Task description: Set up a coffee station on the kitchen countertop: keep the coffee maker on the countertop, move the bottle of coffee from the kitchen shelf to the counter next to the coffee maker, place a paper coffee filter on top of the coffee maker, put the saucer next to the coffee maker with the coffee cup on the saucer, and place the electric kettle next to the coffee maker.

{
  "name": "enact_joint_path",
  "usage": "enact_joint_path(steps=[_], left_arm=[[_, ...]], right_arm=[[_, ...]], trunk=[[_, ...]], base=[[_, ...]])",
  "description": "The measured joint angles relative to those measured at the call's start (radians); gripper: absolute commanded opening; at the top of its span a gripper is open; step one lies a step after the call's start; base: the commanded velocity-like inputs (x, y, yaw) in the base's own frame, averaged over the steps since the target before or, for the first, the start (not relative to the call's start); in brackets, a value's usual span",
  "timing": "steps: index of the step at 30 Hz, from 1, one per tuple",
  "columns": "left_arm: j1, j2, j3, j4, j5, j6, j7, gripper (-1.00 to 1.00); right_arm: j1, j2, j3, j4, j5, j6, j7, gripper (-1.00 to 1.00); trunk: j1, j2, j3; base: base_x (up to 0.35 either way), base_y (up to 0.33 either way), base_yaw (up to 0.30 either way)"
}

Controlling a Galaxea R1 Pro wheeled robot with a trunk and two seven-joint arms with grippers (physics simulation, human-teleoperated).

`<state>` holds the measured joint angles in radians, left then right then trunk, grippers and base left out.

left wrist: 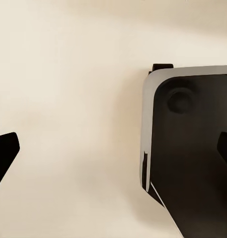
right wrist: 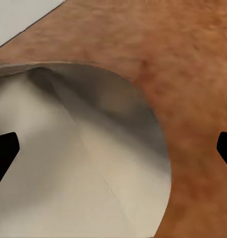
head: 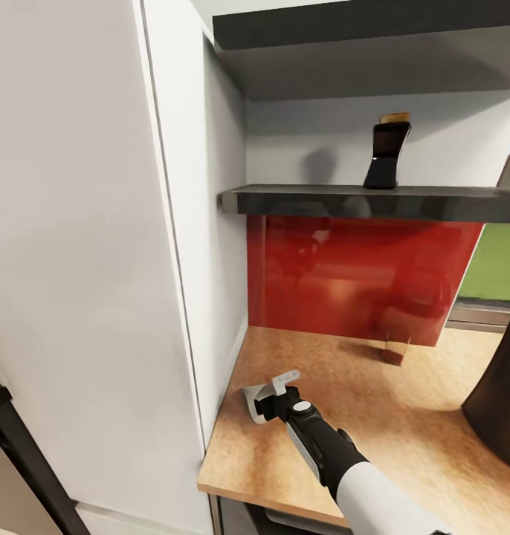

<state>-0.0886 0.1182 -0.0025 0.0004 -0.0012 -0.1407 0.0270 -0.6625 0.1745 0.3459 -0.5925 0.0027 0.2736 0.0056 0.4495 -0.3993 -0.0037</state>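
the right gripper (head: 273,397) hovered low over the wooden countertop (head: 359,416), close to the white cabinet wall (head: 99,260), its fingers spread apart around the paper coffee filter (right wrist: 83,163), which lay on the wood right beneath it. up on the grey shelf (head: 374,200) the bottle of coffee (head: 387,152) stood upright, well apart from the arm. a dark curved body (head: 500,401) sat at the counter's right edge. the left gripper's (left wrist: 113,148) fingers were apart, beside a dark grey-rimmed panel (left wrist: 192,148).

right arm (head: 337,453) — reaching forward, low | right hand (head: 264,397) — fingers apart, seemingly | left hand — fingers spread
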Motion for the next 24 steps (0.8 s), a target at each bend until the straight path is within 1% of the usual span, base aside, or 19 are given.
enact_joint_path(steps=[6, 24], left_arm=[[0.0, 0.0, 0.0, 0.0, 0.0, 0.0, 0.0, 1.0], [-0.001, 0.0, 0.001, 0.0, 0.0, 0.001, 0.0, 1.0]], right_arm=[[0.0, 0.0, 0.0, 0.001, 0.0, 0.0, 0.0, 1.0], [0.0, 0.0, 0.0, 0.023, -0.001, -0.003, 0.0, 1.0]], trunk=[[0.0, 0.0, 0.0], [0.0, 0.0, 0.0]], base=[[0.056, 0.097, 0.0], [0.003, 0.005, 0.0]])
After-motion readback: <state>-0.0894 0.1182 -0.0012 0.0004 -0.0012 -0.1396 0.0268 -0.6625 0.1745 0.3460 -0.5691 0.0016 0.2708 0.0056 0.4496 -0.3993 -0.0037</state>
